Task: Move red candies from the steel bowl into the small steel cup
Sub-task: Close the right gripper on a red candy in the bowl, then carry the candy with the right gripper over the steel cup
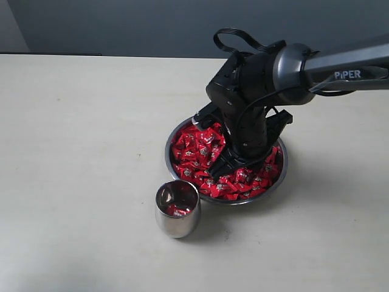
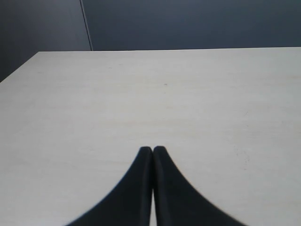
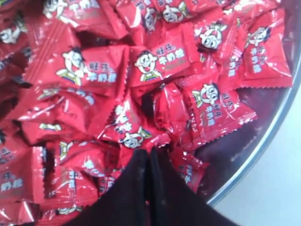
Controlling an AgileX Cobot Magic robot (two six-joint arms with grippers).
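Note:
The steel bowl point(image 1: 168, 156) sits mid-table, heaped with red candies point(image 1: 197, 146). My right gripper point(image 1: 226, 164) reaches down into the pile. In the right wrist view its black fingers point(image 3: 136, 188) are pressed together, and the gripper point(image 3: 149, 153) is shut with its tips at the wrapper of a red candy point(image 3: 134, 137). The bowl's rim point(image 3: 263, 146) curves close by. The small steel cup point(image 1: 176, 224) stands just in front of the bowl and holds a red candy point(image 1: 177, 210). My left gripper point(image 2: 153, 149) is shut and empty over bare table, outside the exterior view.
The pale tabletop point(image 1: 73, 152) spreads around the bowl and cup. The right arm point(image 1: 340, 64) comes in from the right above the bowl. A dark wall point(image 1: 121, 24) backs the table's far edge.

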